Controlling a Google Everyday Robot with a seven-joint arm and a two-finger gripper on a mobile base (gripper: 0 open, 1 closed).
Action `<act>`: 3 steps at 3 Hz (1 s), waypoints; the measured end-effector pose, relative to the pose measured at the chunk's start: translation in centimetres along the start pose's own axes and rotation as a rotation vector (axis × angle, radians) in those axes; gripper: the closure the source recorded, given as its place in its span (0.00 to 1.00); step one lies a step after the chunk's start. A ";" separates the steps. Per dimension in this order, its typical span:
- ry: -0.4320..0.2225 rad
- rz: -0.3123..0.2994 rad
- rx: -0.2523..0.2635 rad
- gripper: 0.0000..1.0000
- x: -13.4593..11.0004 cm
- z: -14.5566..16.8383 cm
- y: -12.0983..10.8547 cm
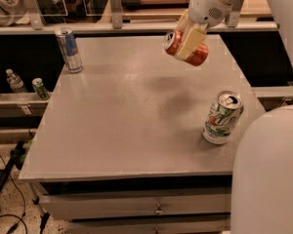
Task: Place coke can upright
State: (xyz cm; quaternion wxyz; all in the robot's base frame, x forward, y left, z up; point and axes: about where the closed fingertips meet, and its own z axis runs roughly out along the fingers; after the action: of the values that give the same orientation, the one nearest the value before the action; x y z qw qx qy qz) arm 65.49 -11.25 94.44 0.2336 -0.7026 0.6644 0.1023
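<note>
On a low shelf at far left, a small bottle (pixel 13 80) and a green can (pixel 40 88) sit apart from the action. A slim blue-and-silver can (pixel 68 50) stands upright at the far left corner of the grey table (pixel 112 130). Toward the far right, the robot's gripper (pixel 189 42) hangs in the air above the tabletop. Its fingers (pixel 191 39) are pinched across the middle of the coke can (pixel 200 56). The can is off the surface and lies nearly sideways in the grasp, its silver top pointing left and slightly up. At near right, a white-and-green can (pixel 223 117) stands upright, well apart from the held can.

The job is not yet done: the can must be turned base-down and lowered before release. The likely failure is a release while the can is tilted, which would tip it over and let it roll toward the right or far edge. The round wall could also slide within the pinch as the wrist rotates, leaving the base out of level. A descent that drifts nearer could knock the white-and-green can.
</note>
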 end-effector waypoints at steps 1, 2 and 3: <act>-0.075 0.047 0.000 1.00 -0.3 -0.9 0.5; -0.145 0.092 -0.025 1.00 -0.2 -1.0 1.3; -0.207 0.145 -0.053 1.00 0.4 -0.6 1.9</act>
State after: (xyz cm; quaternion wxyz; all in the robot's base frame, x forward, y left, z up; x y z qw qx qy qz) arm 63.59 -11.89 94.42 0.2742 -0.6443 0.6827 0.2087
